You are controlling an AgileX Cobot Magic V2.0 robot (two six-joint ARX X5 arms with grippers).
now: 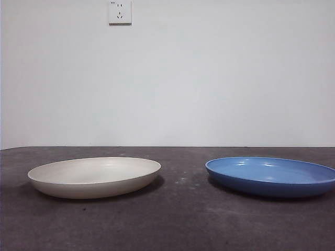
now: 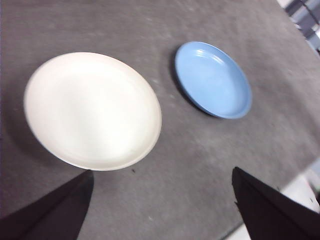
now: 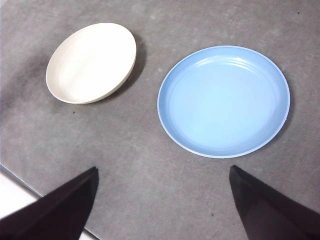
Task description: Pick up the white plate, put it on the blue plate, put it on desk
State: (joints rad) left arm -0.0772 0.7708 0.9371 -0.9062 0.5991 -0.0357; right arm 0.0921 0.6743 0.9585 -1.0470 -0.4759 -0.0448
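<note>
The white plate (image 1: 94,177) sits flat on the left side of the desk (image 1: 183,219). All of it shows in the front view. Nothing lies in it and nothing touches it.

The blue plate (image 1: 271,175) sits flat on the right side of the desk. It is apart from the white plate, with a strip of bare dark desk between them. In the front view its right rim is cut off by the picture's edge, so that end cannot be seen there. The right wrist view shows the whole blue plate, and nothing is in it.

Up on the far wall is a white wall socket (image 1: 120,11). Its top is cut off.

No arm shows in the front view. The left gripper (image 2: 162,200) hangs above the desk, closer to the white plate. Its two black jaws are spread wide and have hold of nothing. Only the jaw tips show. The left wrist picture is a bit blurry.

The right gripper (image 3: 162,200) hangs above the desk, closer to the blue plate. Its jaws are spread wide too and have hold of nothing.
</note>
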